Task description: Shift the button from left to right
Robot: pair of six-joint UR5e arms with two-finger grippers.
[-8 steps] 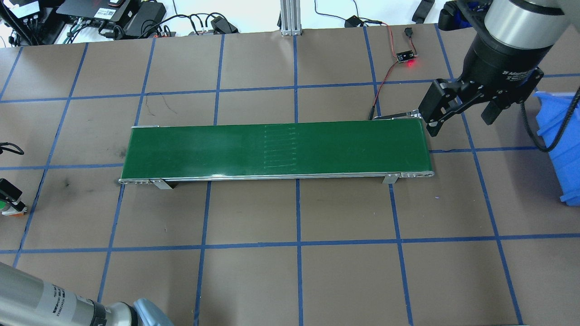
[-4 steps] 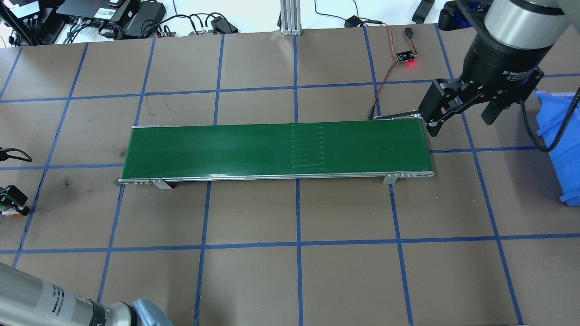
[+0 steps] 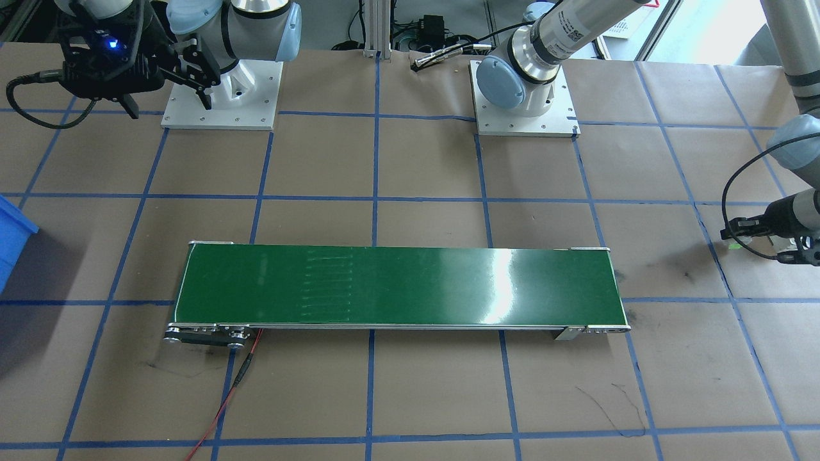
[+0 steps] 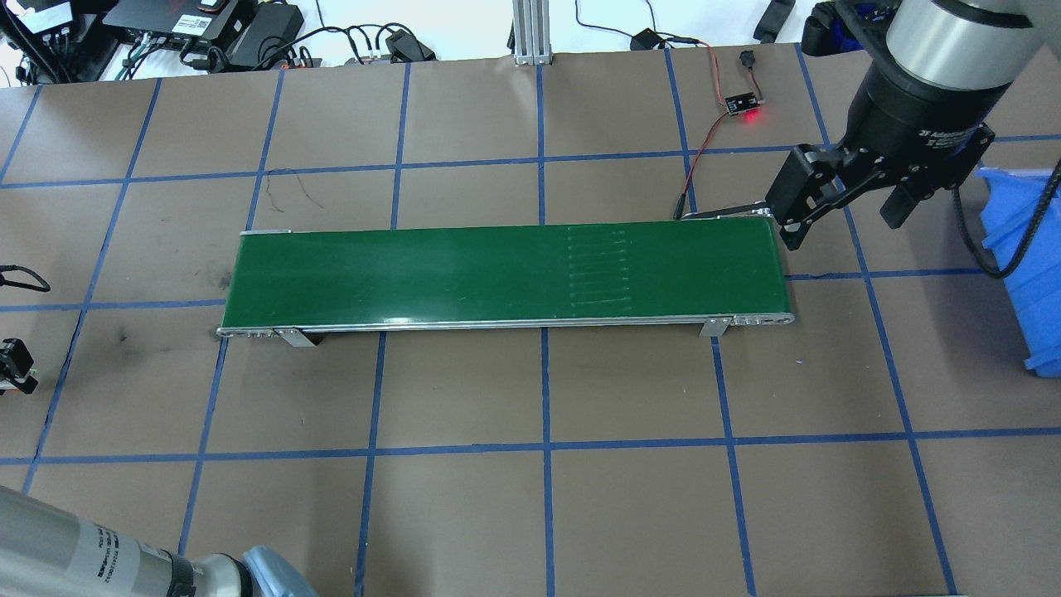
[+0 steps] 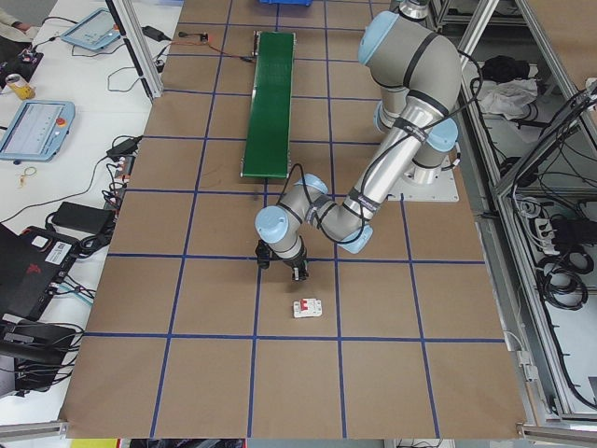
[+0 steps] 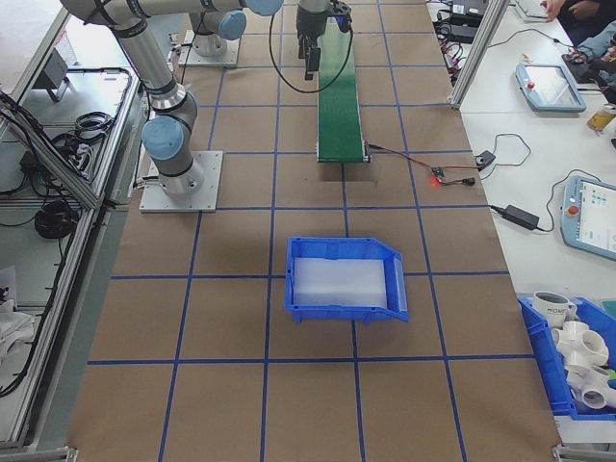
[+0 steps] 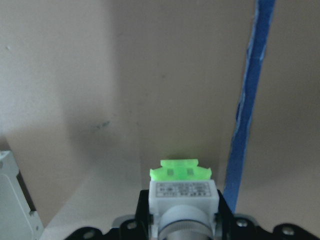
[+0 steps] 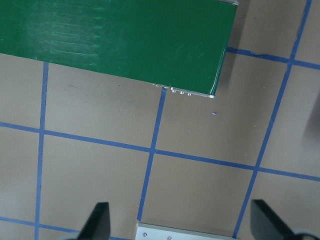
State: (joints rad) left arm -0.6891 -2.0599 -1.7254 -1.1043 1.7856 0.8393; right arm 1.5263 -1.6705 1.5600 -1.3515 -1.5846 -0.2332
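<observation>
The button (image 7: 182, 186), a white-grey block with a light green base, sits between the fingers of my left gripper (image 7: 181, 220), which is shut on it just above the brown paper. In the overhead view this gripper (image 4: 16, 365) shows at the far left edge, well left of the green conveyor belt (image 4: 506, 274); the exterior left view has it (image 5: 280, 269) pointing down. My right gripper (image 4: 841, 214) hangs open and empty by the belt's right end, both its fingers (image 8: 101, 220) spread wide in the right wrist view.
A white circuit breaker with a red tab (image 5: 308, 308) lies close beside the left gripper. A blue bin (image 6: 345, 279) stands beyond the belt's right end. A wired sensor with a red light (image 4: 743, 105) lies behind the belt.
The left gripper has shifted slightly at the left edge, now covering the green and orange seen under it. The pale marks on the belt have travelled rightward. The right arm is still.
</observation>
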